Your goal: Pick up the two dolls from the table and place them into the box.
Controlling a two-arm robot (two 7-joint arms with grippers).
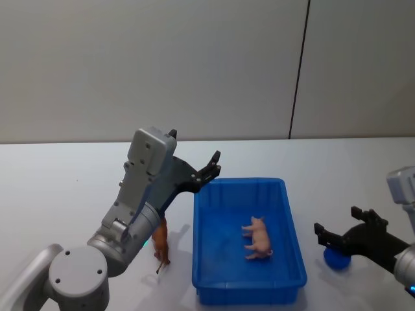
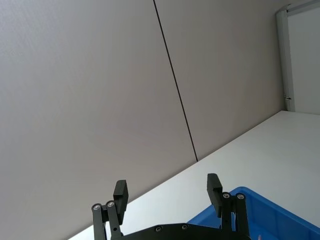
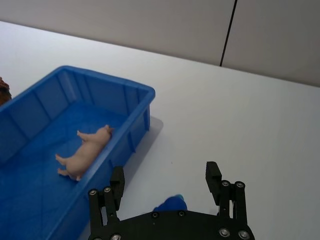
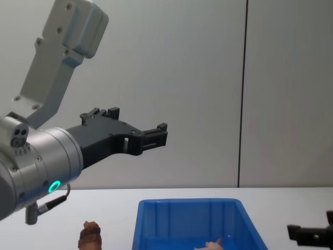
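**Head view.** The bright blue rectangular plastic bin is seen on the white table, and the pale pink pig-shaped doll lies on its side on the bin floor. The left gripper is held raised over the bin's far left corner, jaws spread wide and empty. A small brown toy figure stands just beside the bin's left wall. The right gripper is held low to the right of the bin, over the rounded blue doll (which rests on the table, outside the bin).

**Left wrist view.** Two black fingers are shown far apart with nothing between them. A corner of the bin and a grey wall lie beyond.

**Right wrist view.** The right gripper is shown with jaws wide. The blue doll is seen close to the palm, not clasped by the fingertips. The pink doll lies within the bin.

**Chest view.** The left gripper is seen high above the bin rim, and the right gripper low at the lower right.
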